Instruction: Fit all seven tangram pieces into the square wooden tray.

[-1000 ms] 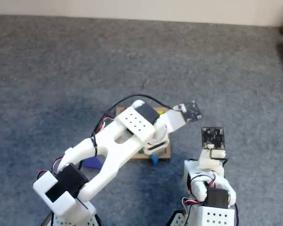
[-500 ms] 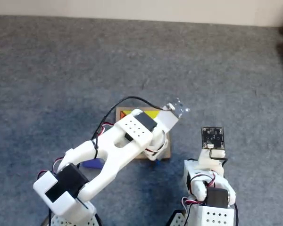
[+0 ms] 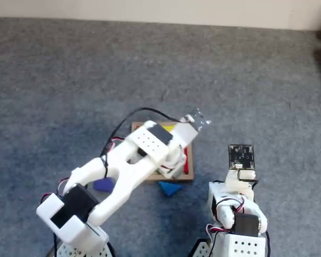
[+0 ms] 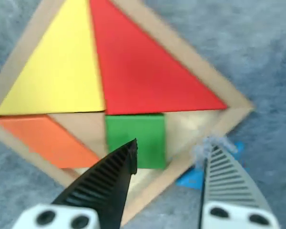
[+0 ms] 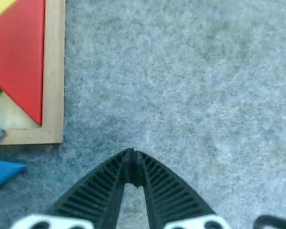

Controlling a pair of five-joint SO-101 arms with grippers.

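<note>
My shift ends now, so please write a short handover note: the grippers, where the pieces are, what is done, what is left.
Left gripper: open, empty, above the green square in the tray.
Right gripper: shut, empty, over the carpet near the tray's corner.
Done: yellow triangle, red triangle, orange piece and green square lie in the tray.
Left: blue triangle on the carpet by the tray's edge; violet piece on the carpet beside the left arm. The tray has bare gaps.
</note>
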